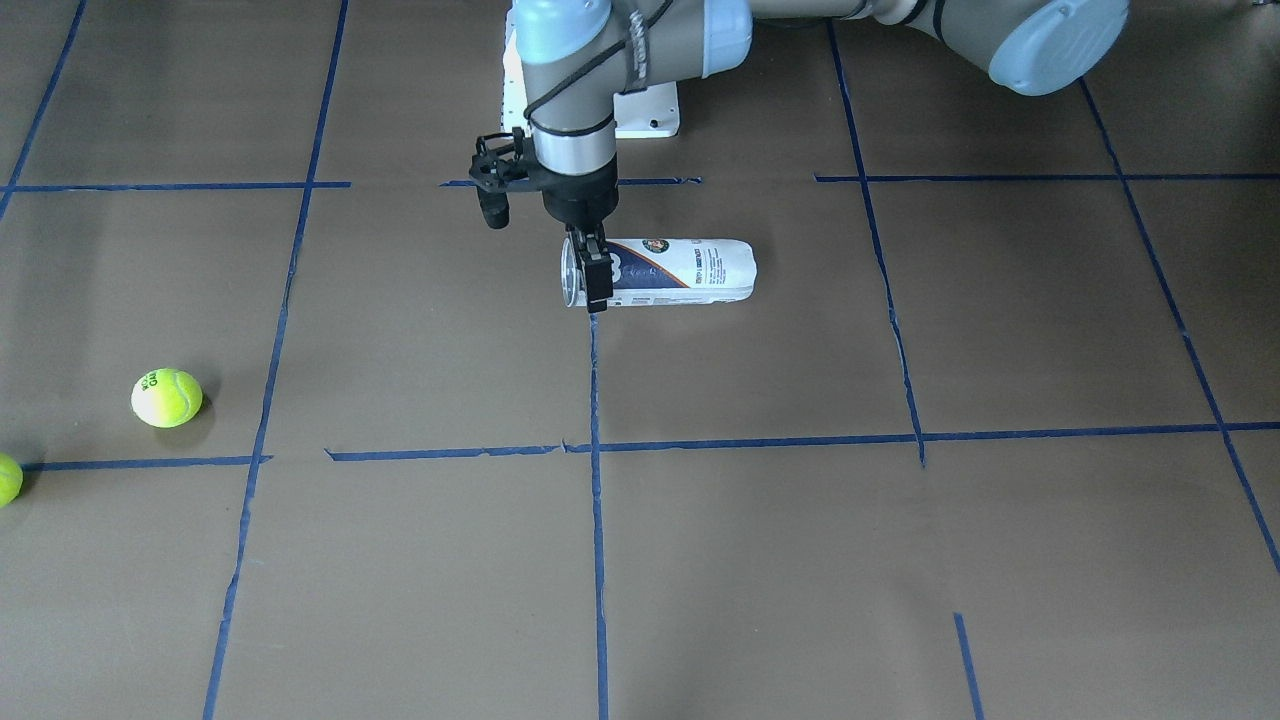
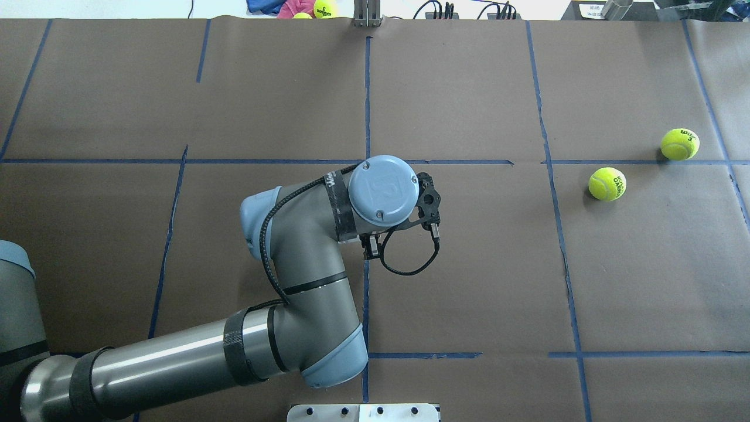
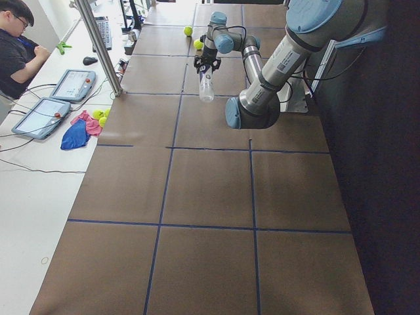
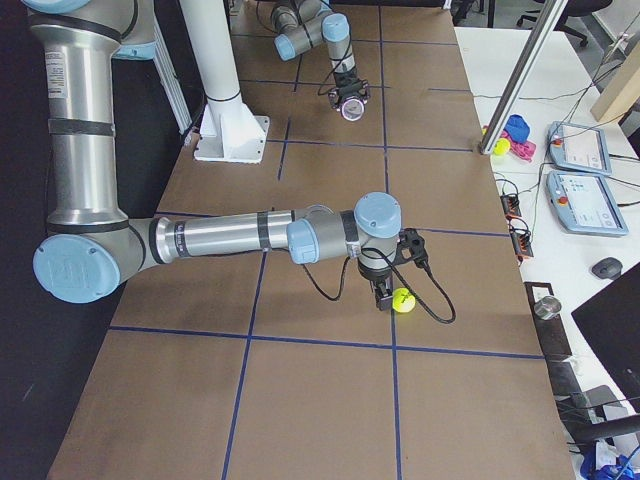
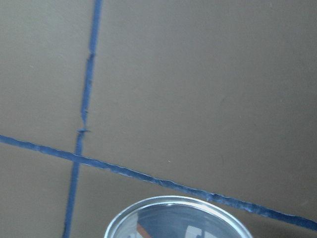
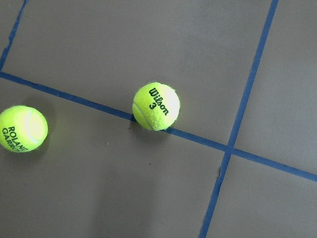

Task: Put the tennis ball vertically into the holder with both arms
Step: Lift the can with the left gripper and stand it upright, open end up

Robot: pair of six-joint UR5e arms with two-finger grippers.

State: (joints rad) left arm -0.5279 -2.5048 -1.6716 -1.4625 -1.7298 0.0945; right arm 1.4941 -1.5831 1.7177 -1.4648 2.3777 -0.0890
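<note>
The left gripper (image 1: pixel 592 275) was clamped on the holder (image 1: pixel 690 270) close to its open mouth. The holder hung on its side near the middle of the tabletop (image 1: pixel 700 580), mouth toward the robot's right, closed end toward its left, not far from the white pedestal base (image 1: pixel 648 112); it was held clear of the paper. The right gripper (image 4: pixel 384 298) hovered toward the right end, beside a tennis ball in the right side view; whether it was open or closed could not be told. Its wrist camera looked down on the Wilson ball (image 6: pixel 156 106), which sat on a blue tape line (image 6: pixel 74 97), and on the Roland Garros ball (image 6: pixel 22 128), near it but apart.

The step in hand seemed to be raising the holder until its mouth faced up. Done well, that would call for a slow wrist turn under a firm pinch, since a smooth clear wall held near one end could slip or swing; the right arm would then need a ball gripped across its middle and lowered straight over the mouth.

Both balls lay well apart from the holder, which gave the left arm room to swing it up. The Wilson ball sat farther toward the right end, so a careless nudge might send it rolling away.
</note>
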